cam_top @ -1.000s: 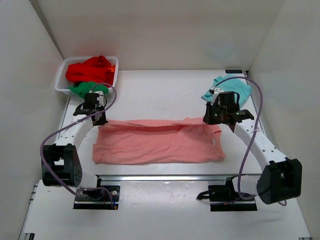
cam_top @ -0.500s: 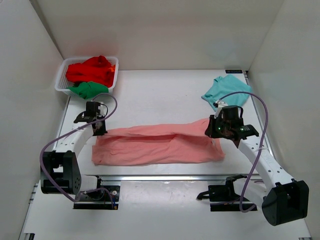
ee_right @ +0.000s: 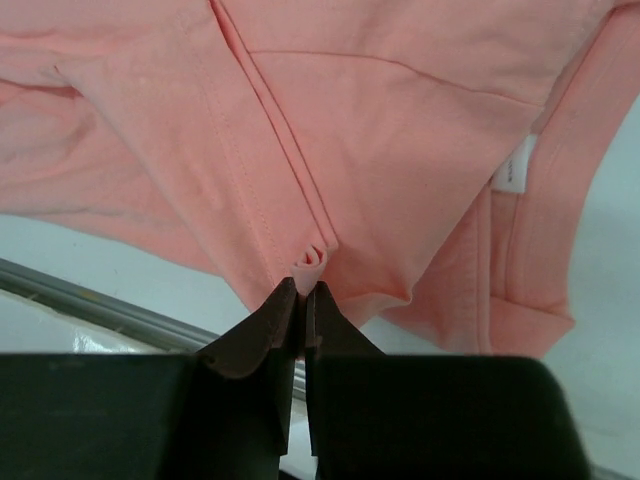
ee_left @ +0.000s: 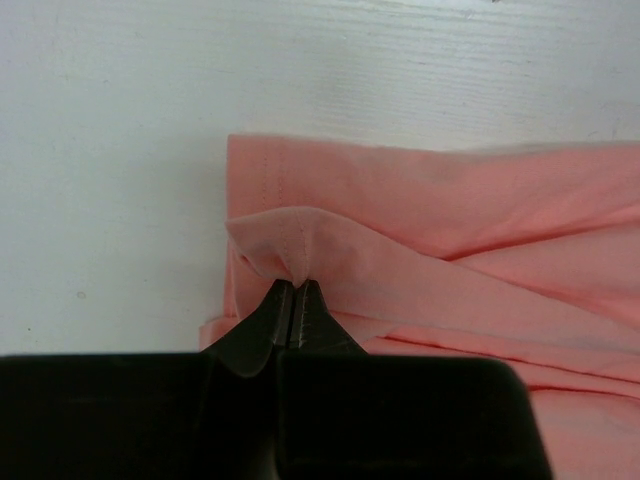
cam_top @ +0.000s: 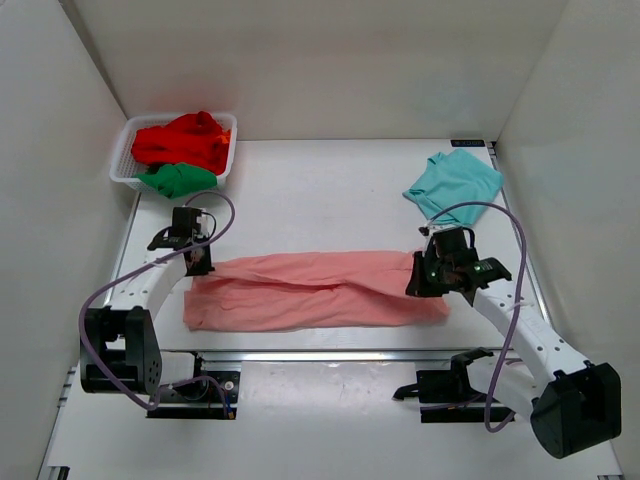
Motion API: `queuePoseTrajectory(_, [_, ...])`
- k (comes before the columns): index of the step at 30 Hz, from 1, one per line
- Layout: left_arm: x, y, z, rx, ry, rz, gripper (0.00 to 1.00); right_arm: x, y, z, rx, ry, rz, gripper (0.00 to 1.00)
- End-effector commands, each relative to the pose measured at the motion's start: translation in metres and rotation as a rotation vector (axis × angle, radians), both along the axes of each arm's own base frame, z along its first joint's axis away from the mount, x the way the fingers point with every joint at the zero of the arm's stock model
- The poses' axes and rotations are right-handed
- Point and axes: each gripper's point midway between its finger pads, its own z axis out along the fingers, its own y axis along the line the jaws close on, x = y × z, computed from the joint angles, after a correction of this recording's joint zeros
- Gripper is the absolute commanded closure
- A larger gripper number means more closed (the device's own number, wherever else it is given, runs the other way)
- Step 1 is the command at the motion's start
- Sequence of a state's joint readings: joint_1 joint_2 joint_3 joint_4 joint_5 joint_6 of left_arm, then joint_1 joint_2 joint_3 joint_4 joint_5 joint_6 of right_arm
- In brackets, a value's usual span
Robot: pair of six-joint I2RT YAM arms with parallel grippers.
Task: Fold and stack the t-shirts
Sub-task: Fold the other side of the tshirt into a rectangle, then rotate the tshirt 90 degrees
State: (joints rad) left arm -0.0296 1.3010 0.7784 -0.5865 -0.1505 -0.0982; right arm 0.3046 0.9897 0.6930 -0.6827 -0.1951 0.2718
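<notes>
Salmon-pink t-shirt (cam_top: pixel 315 290): lies as a long, narrow band across the near part of the bench (cam_top: pixel 320 190), running left to right. It is doubled lengthwise, so layered folds show along its length.

Left end: my left jaws are pressed together on a small raised fold of hem at the far-left corner. In the wrist view the cloth (ee_left: pixel 430 250) is pinched between the tips, and the fold arches up from the layer beneath.

Right end: my right jaws are closed on a narrow pleat of the same shirt near its collar end. A white label (ee_right: pixel 517 165) shows inside the neckline, right of the grip. The metal rail (ee_right: pixel 100 300) along the bench's near edge is in view just past the cloth.

Both of my arms reach in from the near edge, one at each end of the band.

Light teal t-shirt (cam_top: pixel 455 182): rumpled, at the far right of the bench, well apart from the pink one.

White mesh basket (cam_top: pixel 122 160): in the far-left corner. It holds a red t-shirt (cam_top: pixel 185 140) and, at its near side, a green t-shirt (cam_top: pixel 178 180).
</notes>
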Motion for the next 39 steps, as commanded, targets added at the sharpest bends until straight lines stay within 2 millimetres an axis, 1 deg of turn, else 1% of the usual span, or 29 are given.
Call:
queuePoseTrajectory(1, [-0.005, 0.002, 0.014, 0.02, -0.028, -0.011, 1.0, -0.008, 0.002, 0.002, 0.011, 0.06, -0.026, 1.0])
queuePoseTrajectory(3, [-0.005, -0.001, 0.018, 0.009, -0.042, -0.016, 0.94, -0.015, 0.0, -0.001, 0.027, 0.115, -0.042, 1.0])
queuePoseTrajectory(4, [-0.004, 0.0, 0.022, 0.017, -0.056, -0.018, 0.8, -0.017, -0.002, -0.003, 0.018, 0.132, -0.046, 1.0])
queuePoseTrajectory(5, [-0.004, 0.0, 0.025, 0.014, -0.069, -0.017, 0.7, -0.018, -0.005, -0.003, 0.018, 0.145, -0.062, 1.0])
queuePoseTrajectory(6, [-0.007, 0.0, 0.024, 0.016, -0.059, -0.019, 0.65, -0.017, -0.009, 0.0, 0.017, 0.147, -0.085, 0.95])
queuePoseTrajectory(7, [-0.007, 0.002, 0.027, 0.017, -0.076, -0.007, 0.52, -0.017, -0.011, 0.003, 0.019, 0.143, -0.098, 0.9])
queuePoseTrajectory(9, [-0.005, 0.001, 0.032, 0.017, -0.089, -0.005, 0.49, -0.015, -0.013, 0.012, 0.041, 0.114, -0.114, 0.79])
queuePoseTrajectory(11, [-0.001, 0.003, 0.043, 0.017, -0.13, 0.01, 0.45, -0.011, -0.016, 0.02, 0.051, 0.09, -0.129, 0.74])
queuePoseTrajectory(13, [0.004, 0.004, 0.056, 0.008, -0.173, 0.018, 0.46, -0.007, -0.017, 0.026, 0.045, 0.071, -0.122, 0.72])
queuePoseTrajectory(14, [0.008, -0.003, 0.063, -0.007, -0.195, -0.007, 0.47, -0.006, -0.018, 0.025, 0.037, 0.078, -0.127, 0.7])
queuePoseTrajectory(15, [0.01, -0.006, 0.063, -0.02, -0.201, -0.012, 0.52, -0.003, -0.015, 0.024, 0.042, 0.071, -0.12, 0.69])
queuePoseTrajectory(18, [0.022, -0.037, 0.066, -0.078, -0.222, -0.099, 0.63, 0.009, -0.004, 0.019, 0.052, 0.075, -0.093, 0.66])
queuePoseTrajectory(19, [0.023, -0.042, 0.061, -0.082, -0.206, -0.103, 0.65, 0.013, 0.003, 0.02, 0.056, 0.06, -0.08, 0.67])
queuePoseTrajectory(20, [0.021, -0.055, 0.051, -0.094, -0.185, -0.134, 0.68, 0.016, 0.005, 0.013, 0.052, 0.077, -0.091, 0.67])
queuePoseTrajectory(22, [0.022, -0.071, 0.039, -0.092, -0.161, -0.17, 0.71, 0.03, 0.016, 0.009, 0.074, 0.046, -0.092, 0.7])
queuePoseTrajectory(23, [0.017, -0.079, 0.025, -0.099, -0.121, -0.177, 0.72, 0.034, 0.018, 0.002, 0.081, 0.053, -0.099, 0.71])
queuePoseTrajectory(24, [0.015, -0.086, 0.017, -0.104, -0.102, -0.183, 0.74, 0.03, 0.02, -0.012, 0.073, 0.091, -0.104, 0.71])
queuePoseTrajectory(25, [0.01, -0.088, 0.005, -0.101, -0.056, -0.189, 0.76, 0.037, 0.022, -0.013, 0.09, 0.078, -0.115, 0.73])
queuePoseTrajectory(27, [0.001, -0.095, -0.015, -0.122, 0.023, -0.191, 0.82, 0.037, 0.022, -0.04, 0.058, 0.152, -0.126, 0.73])
queuePoseTrajectory(29, [-0.008, -0.097, -0.035, -0.132, 0.109, -0.187, 0.84, 0.05, 0.023, -0.05, 0.034, 0.166, -0.12, 0.72])
queuePoseTrajectory(30, [-0.011, -0.1, -0.042, -0.129, 0.142, -0.193, 0.85, 0.058, 0.026, -0.055, 0.023, 0.185, -0.114, 0.71])
queuePoseTrajectory(31, [-0.01, -0.103, -0.042, -0.138, 0.147, -0.198, 0.86, 0.062, 0.024, -0.069, 0.006, 0.22, -0.112, 0.7])
queuePoseTrajectory(32, [-0.013, -0.103, -0.05, -0.137, 0.18, -0.195, 0.87, 0.08, 0.026, -0.063, 0.004, 0.193, -0.103, 0.7])
queuePoseTrajectory(33, [-0.016, -0.11, -0.054, -0.137, 0.212, -0.213, 0.87, 0.098, 0.03, -0.065, 0.001, 0.194, -0.094, 0.7])
queuePoseTrajectory(34, [-0.014, -0.114, -0.052, -0.139, 0.216, -0.228, 0.88, 0.104, 0.032, -0.078, -0.007, 0.233, -0.09, 0.69])
queuePoseTrajectory(35, [-0.021, -0.118, -0.06, -0.147, 0.263, -0.242, 0.88, 0.128, 0.04, -0.065, 0.009, 0.201, -0.069, 0.69])
queuePoseTrajectory(37, [-0.026, -0.135, -0.067, -0.161, 0.338, -0.293, 0.91, 0.18, 0.062, -0.064, 0.018, 0.181, -0.009, 0.68])
queuePoseTrajectory(38, [-0.028, -0.141, -0.068, -0.172, 0.358, -0.313, 0.93, 0.187, 0.069, -0.064, 0.019, 0.199, 0.022, 0.66])
queuePoseTrajectory(39, [-0.037, -0.155, -0.07, -0.222, 0.412, -0.361, 0.94, 0.215, 0.081, -0.06, 0.015, 0.179, 0.064, 0.66])
